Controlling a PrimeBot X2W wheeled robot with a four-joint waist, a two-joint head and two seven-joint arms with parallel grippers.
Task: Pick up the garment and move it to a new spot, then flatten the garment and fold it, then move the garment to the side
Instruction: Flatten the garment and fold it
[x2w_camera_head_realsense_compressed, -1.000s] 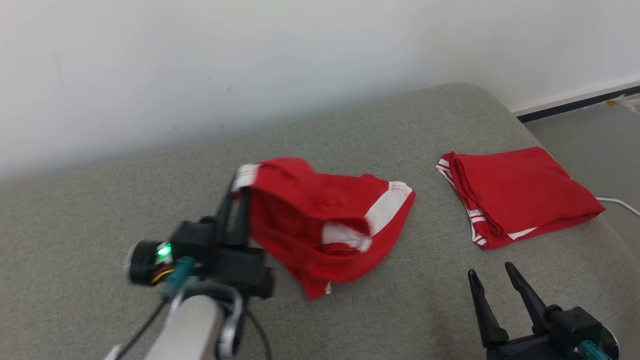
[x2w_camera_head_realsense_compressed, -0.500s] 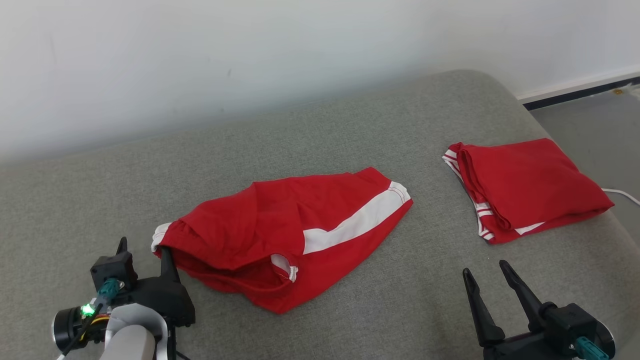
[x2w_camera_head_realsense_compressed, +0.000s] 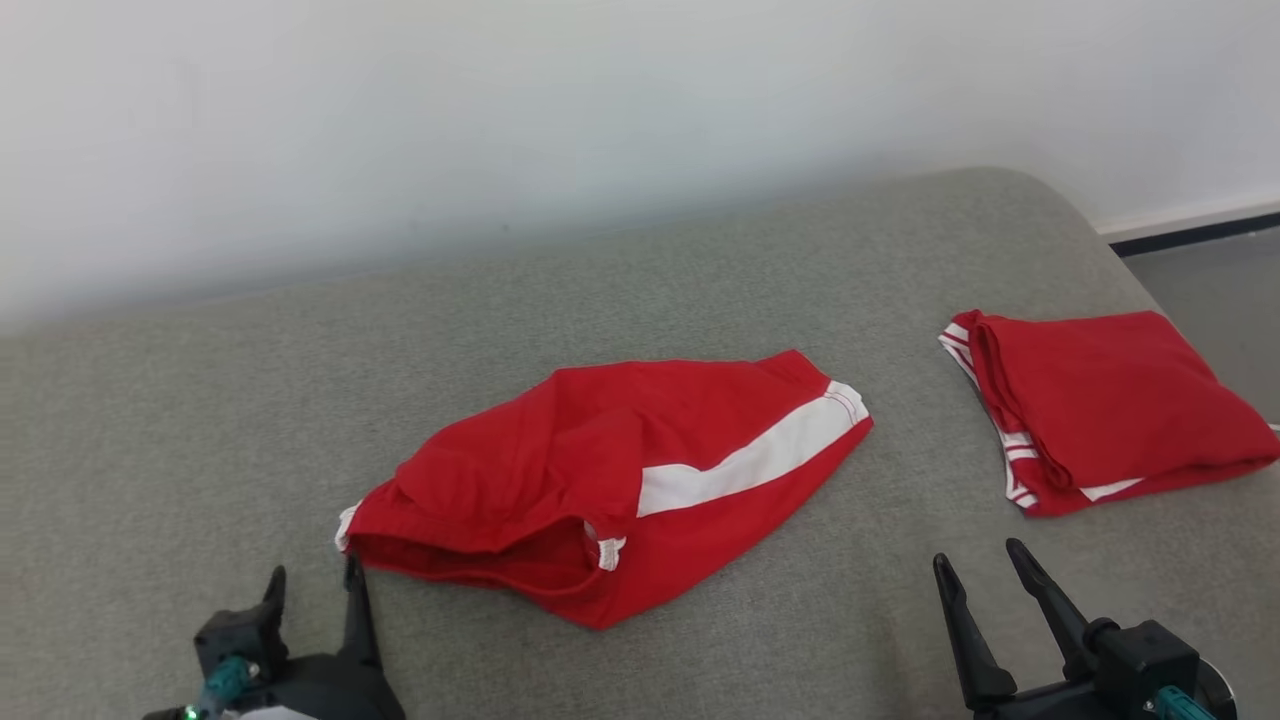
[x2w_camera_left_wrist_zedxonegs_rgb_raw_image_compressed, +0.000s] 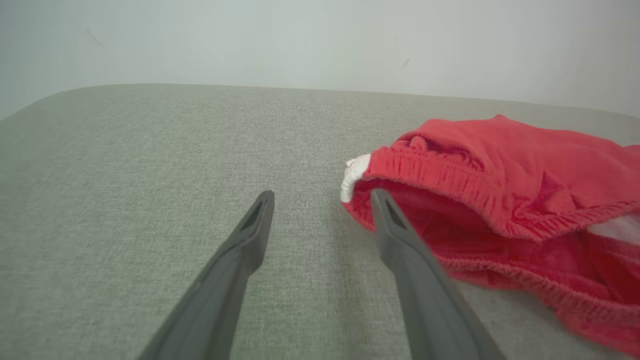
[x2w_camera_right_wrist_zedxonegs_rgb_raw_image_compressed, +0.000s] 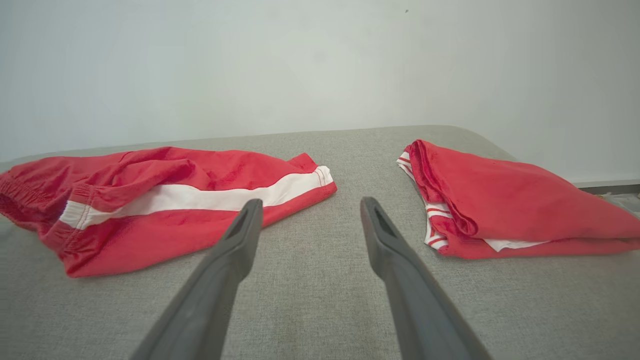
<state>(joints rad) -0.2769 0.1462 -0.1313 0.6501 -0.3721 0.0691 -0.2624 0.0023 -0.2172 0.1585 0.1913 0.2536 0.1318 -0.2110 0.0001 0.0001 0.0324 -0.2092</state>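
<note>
Wall (x2w_camera_head_realsense_compressed: 500, 120): pale, plain, running behind the whole work area.

Cushion (x2w_camera_head_realsense_compressed: 200, 400): grey woven upholstery with a rounded far right corner. It carries both garments. A strip of grey floor (x2w_camera_head_realsense_compressed: 1200, 270) shows beyond that corner.

Shorts (x2w_camera_head_realsense_compressed: 560, 450): the task's garment, red, lying near the middle of the cushion, rumpled and not flattened. The waistband (x2w_camera_left_wrist_zedxonegs_rgb_raw_image_compressed: 450, 175) faces the robot's left and gapes open, so the inside shows. A white stripe (x2w_camera_head_realsense_compressed: 750, 465) runs along the side toward the leg hem, which points to the robot's right. Neither gripper holds them.

Folded garment (x2w_camera_head_realsense_compressed: 1110, 390): red with white striped trim at its edge, lying as a neat stack at the cushion's right end, well apart from the shorts.

Left gripper (x2w_camera_head_realsense_compressed: 313, 566): low at the near left, fingers spread wide with nothing between them. Its right finger stands just beside the white corner of the waistband. In the left wrist view that fingertip overlaps the waistband's opening; whether it touches the cloth cannot be told.

Right gripper (x2w_camera_head_realsense_compressed: 978, 553): low at the near right, fingers spread and empty, above bare cushion. In the right wrist view it points at the gap between the shorts' hem and the folded garment, touching neither.
</note>
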